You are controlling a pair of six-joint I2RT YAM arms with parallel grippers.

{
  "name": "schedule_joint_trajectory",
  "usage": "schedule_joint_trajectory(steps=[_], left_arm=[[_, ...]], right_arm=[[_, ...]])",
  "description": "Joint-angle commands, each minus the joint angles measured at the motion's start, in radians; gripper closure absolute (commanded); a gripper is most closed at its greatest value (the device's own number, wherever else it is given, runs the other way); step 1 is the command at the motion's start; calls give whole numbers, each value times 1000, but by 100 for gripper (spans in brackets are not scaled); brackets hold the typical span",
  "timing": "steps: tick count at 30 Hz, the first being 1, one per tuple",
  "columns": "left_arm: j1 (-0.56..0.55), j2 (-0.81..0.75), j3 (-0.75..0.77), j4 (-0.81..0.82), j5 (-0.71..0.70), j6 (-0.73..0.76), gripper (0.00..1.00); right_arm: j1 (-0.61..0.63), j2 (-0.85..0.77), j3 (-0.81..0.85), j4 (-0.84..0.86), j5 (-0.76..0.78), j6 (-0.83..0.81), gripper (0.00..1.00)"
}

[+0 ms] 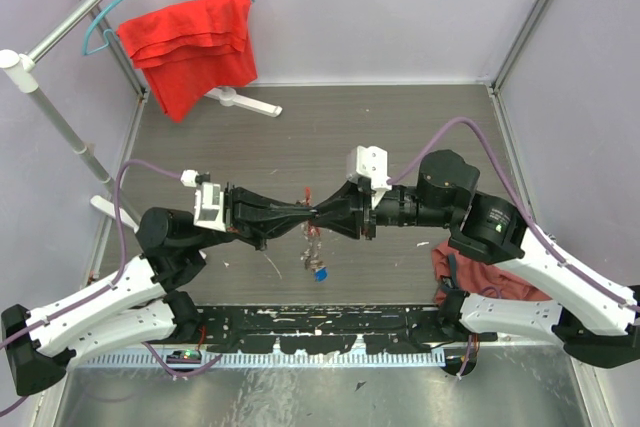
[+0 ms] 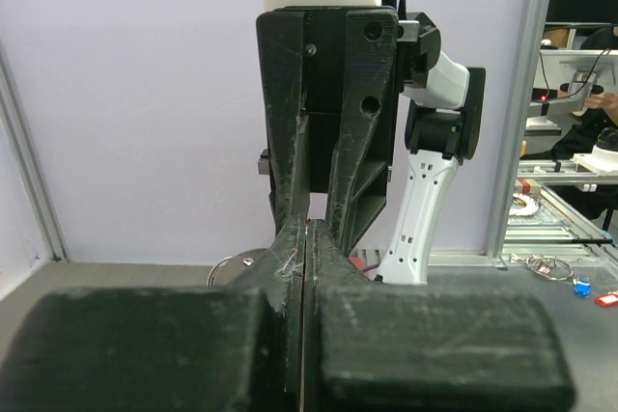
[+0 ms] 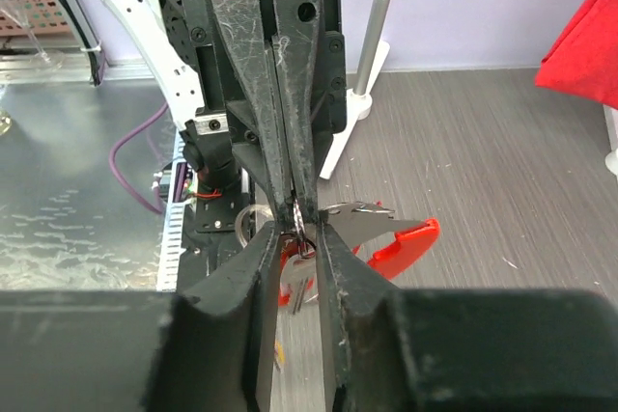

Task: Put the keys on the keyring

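— While both arms meet tip to tip above the grey wood-grain table (image 1: 400, 137), where is the bunch of small silver keys with red and blue plastic heads (image 1: 318, 271)?
— Just below that meeting point. It hangs clear of the table. The thin silver wire keyring (image 3: 302, 230) sits between the tips.
— The black left gripper (image 1: 303, 213)?
— Clenched, fingers pressed together. What it pinches I cannot tell.
— The black right gripper (image 3: 297, 238)?
— Closing on the keyring.

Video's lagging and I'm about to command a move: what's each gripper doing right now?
Left gripper: closed, tips pressed together; what it pinches cannot be told.
Right gripper: closing on the keyring, keys hanging below.
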Motion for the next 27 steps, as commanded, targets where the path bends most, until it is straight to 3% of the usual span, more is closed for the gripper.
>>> schedule_joint_trajectory(steps=[1, 9, 14, 21, 27], left_arm=[[-2, -12, 42, 44, -1, 5, 100], [-2, -18, 35, 28, -6, 10, 100], [-1, -35, 44, -41, -17, 41, 100], [-1, -62, 200, -454, 34, 228, 68], [-2, -21, 332, -752, 36, 377, 60]], right_arm=[[4, 5, 44, 2, -41, -9, 80], [3, -8, 55, 3, -28, -1, 99], [2, -1, 83, -39, -7, -4, 99], [2, 62, 242, -294, 74, -89, 99], [3, 177, 420, -597, 144, -136, 99]])
